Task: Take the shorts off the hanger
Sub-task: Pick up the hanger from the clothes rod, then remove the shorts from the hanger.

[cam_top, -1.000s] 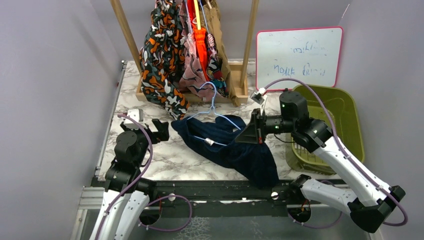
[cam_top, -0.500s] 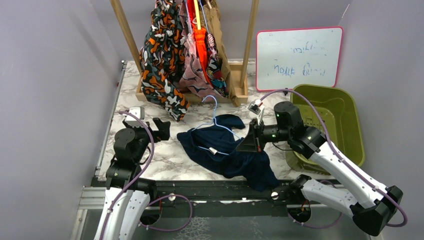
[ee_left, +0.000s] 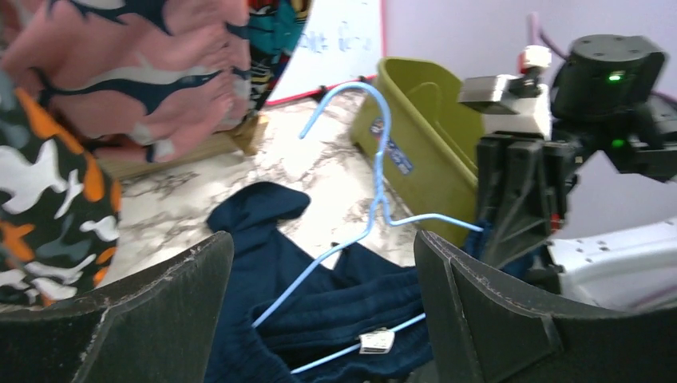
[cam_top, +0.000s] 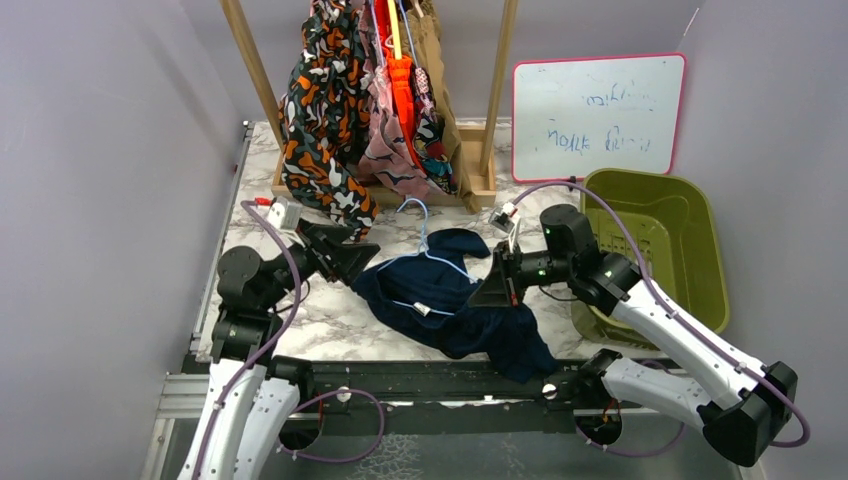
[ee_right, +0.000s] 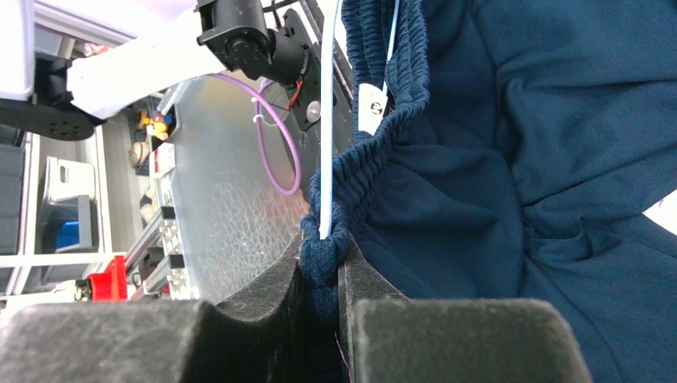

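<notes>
Right now my right claw [ee_right: 319, 275] is clamped together on the elastic waistband of the navy shorts [cam_top: 455, 315]. They hang crumpled from that claw over the marble tabletop [cam_top: 330, 315] between my 2 arms, with 1 end spilling over the near edge. The pale blue hanger [cam_top: 428, 235] is threaded through them, hook pointing far. My left claw [cam_top: 352, 258] hovers just left of the shorts, fingers wide apart, gripping nothing. The printed shorts [cam_top: 320, 110] hang on the far wooden rack [cam_top: 250, 60].
</notes>
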Controlling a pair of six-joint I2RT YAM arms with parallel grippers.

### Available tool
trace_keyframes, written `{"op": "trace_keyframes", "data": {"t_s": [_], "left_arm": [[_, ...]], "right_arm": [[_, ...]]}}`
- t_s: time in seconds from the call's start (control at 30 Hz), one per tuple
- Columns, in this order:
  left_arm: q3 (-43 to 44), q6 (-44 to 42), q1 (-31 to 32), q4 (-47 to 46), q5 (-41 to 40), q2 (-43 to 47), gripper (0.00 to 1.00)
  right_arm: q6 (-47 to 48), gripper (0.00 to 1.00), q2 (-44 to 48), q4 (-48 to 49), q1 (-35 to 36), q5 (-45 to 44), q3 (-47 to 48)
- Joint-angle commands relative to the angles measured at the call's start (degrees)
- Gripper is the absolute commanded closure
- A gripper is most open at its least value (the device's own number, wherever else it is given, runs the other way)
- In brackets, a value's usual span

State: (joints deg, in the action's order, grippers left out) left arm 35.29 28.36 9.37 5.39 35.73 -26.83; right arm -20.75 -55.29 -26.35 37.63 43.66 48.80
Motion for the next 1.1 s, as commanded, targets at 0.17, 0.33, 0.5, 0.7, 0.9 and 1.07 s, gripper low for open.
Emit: {"op": "trace_keyframes", "data": {"t_s": [0.17, 0.33, 0.5, 0.7, 0.9, 1.07], "left_arm": [[9.08, -6.21, -0.31, 11.17, 4.61, -7.85, 0.14], [8.71, -2.44, 1.04, 8.7, 5.02, -9.69, 0.16], [6.56, 0.74, 7.64, 2.99, 0.03, -9.74, 0.16], [4.2, 1.0, 15.88, -2.89, -4.78, -13.77, 0.19], [1.83, 0.49, 21.08, -6.16, -15.1, -15.02, 0.27], [3.33, -2.64, 23.43, -8.67, -20.01, -22.37, 0.38]], "right_arm": [[1.48, 0.99, 2.2, 2.47, 0.43, -0.05, -1.0], [1.41, 0.99, 1.93, 3.95, 0.43, 4.02, -2.97], [1.53, 0.99, -0.63, 5.7, 0.42, 5.14, -2.86], [1.04, 0.99, -2.95, 9.14, 0.52, 7.93, -3.44], [1.71, 0.99, -6.04, 7.35, 0.85, 7.42, -0.5], [1.48, 0.99, -6.36, 7.04, 0.95, 7.92, 1.62]]}}
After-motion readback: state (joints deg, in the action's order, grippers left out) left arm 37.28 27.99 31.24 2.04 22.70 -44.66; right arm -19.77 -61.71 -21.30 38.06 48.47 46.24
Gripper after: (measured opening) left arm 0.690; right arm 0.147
